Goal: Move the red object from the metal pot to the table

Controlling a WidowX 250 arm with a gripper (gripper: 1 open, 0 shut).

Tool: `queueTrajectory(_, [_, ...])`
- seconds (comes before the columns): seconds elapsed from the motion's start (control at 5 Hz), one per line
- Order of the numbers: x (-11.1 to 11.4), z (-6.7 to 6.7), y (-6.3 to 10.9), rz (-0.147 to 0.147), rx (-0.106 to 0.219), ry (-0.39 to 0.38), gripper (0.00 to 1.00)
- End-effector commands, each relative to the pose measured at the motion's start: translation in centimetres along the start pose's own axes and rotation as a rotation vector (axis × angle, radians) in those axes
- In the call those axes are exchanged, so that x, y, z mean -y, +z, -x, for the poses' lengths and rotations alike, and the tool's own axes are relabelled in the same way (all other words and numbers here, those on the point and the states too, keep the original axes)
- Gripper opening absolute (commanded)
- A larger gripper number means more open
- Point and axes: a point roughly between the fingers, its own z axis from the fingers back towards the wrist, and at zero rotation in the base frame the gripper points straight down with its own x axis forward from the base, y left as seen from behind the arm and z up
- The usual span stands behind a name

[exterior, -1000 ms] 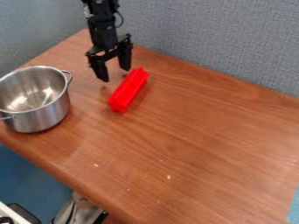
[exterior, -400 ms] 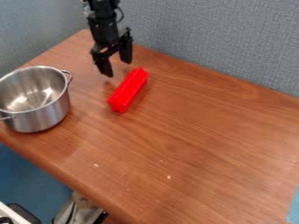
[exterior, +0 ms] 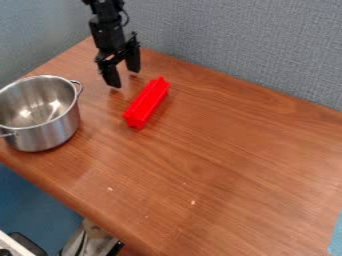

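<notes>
Up top, arm (exterior: 102,12) cut off by frame

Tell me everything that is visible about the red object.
The red object is a bright red, long narrow bar that looks like plastic, with straight edges and a darker long side facing the camera. It lies flat on the brown wood-grain table, set diagonally, its far end pointing toward the wall. It is outside the metal pot, which stands apart to its left. The open gripper hangs to the left of its far end and does not touch it. Only the table touches it.
</notes>
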Motion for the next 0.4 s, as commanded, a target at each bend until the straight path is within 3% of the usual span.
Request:
queueTrajectory(0.0, [1.45,1.20,2.82,0.025,0.042,-0.073,0.00])
queueTrajectory(0.2, [2.19,1.92,1.99,0.022,0.018,-0.004,1.00])
